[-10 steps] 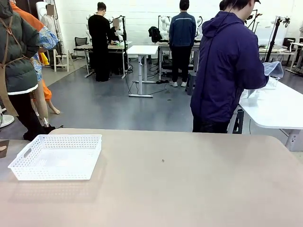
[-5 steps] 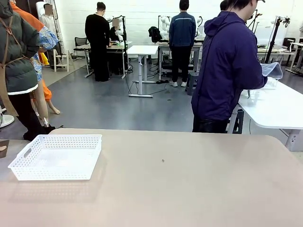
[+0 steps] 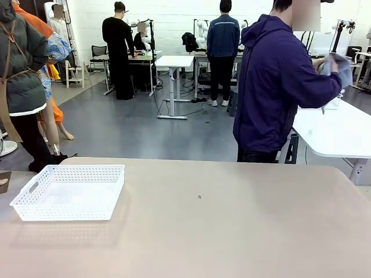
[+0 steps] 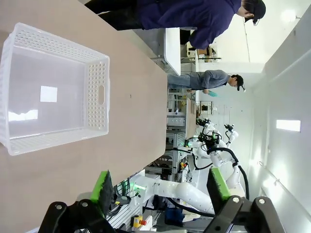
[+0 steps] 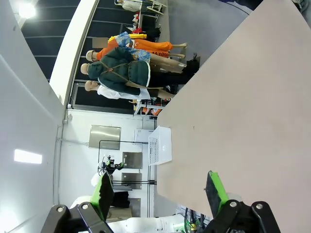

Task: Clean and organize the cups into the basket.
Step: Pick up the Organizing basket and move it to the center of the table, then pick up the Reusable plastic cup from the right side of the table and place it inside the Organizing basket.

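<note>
the basket runs off the left wrist view's edge.

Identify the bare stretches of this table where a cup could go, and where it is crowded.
Everything right of the white basket is bare table, out to the right edge and back to the far edge near the person in the purple jacket. The strip in front of the basket is free too. Only the basket's left corner is taken.

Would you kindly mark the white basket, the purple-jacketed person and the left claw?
white basket (image 3: pixel 64 212), front view, near wall.
purple-jacketed person (image 3: pixel 272 87), front view, jacket's back.
left claw (image 4: pixel 160 187), left wrist view, midway between fingertips.
</note>
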### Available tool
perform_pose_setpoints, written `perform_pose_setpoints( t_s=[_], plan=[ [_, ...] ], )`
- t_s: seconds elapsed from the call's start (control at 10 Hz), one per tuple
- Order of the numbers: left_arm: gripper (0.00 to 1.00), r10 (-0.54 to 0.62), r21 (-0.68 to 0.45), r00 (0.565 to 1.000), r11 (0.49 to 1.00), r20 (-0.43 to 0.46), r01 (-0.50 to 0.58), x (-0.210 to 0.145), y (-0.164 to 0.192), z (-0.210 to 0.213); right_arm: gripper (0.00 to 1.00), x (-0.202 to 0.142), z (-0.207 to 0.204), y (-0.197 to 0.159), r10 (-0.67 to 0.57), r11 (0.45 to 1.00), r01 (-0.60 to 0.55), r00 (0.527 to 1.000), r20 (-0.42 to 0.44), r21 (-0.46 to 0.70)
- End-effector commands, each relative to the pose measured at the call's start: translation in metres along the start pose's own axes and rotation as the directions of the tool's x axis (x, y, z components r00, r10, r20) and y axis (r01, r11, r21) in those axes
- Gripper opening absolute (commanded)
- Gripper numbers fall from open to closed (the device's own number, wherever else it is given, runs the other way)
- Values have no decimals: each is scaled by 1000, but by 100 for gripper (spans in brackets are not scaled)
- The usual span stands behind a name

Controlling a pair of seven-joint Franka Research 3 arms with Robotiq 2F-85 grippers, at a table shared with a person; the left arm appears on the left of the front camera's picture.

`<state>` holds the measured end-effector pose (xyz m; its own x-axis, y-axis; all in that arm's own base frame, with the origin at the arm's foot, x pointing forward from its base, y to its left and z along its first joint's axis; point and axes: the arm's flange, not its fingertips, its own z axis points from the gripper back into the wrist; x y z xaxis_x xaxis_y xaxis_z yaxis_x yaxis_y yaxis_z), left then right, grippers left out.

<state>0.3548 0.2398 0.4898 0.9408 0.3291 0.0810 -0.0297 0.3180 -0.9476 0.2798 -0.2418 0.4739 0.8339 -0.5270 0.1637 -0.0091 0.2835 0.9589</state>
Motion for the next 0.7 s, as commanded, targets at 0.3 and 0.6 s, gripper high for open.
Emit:
perform_pose_setpoints(
  t_s=[0.3,0.6],
  plan=[
    [100,-1,-16,1000,1000,-1,1,0,-1,0,100,1,1,0,2,1000,-2,1000,1,3],
    [100,-1,-16,1000,1000,-1,1,0,-1,0,100,1,1,0,2,1000,-2,1000,1,3]
  ],
)
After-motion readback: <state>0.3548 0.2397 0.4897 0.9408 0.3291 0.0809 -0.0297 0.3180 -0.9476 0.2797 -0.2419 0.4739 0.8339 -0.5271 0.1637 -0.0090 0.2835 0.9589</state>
